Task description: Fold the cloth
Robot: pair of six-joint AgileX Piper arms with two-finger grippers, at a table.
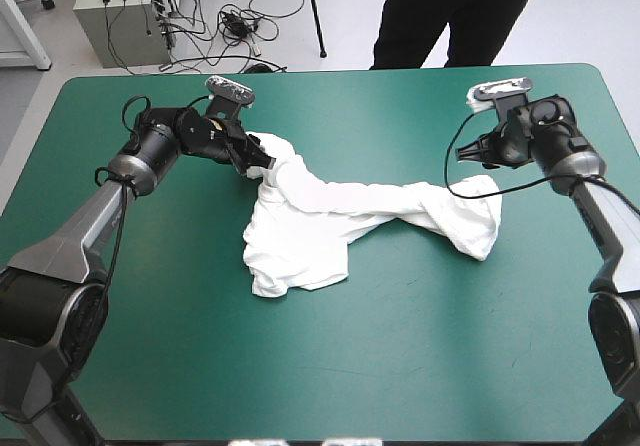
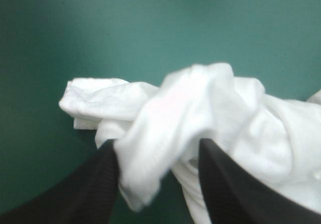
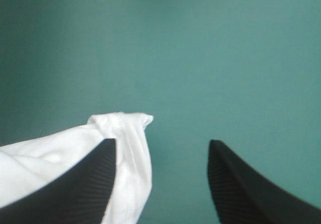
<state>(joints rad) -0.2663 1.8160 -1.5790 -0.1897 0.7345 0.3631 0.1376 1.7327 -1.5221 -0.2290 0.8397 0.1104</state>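
The white T-shirt (image 1: 300, 236) lies crumpled across the table's middle. A flat part sits near the left and a twisted band runs right to a bunched end (image 1: 475, 224). My left gripper (image 1: 258, 163) is at the T-shirt's far-left corner. In the left wrist view its fingers stand apart, open (image 2: 155, 143), with a fold of T-shirt (image 2: 200, 103) draped between them. My right gripper (image 1: 482, 154) hovers just beyond the T-shirt's right end. It is open (image 3: 161, 142), with a hemmed T-shirt edge (image 3: 123, 128) beside one finger and nothing between the fingers.
The teal-green cover (image 1: 400, 366) stretches from the T-shirt to the near edge. The table's far edge (image 1: 340, 71) runs a short way beyond both grippers.
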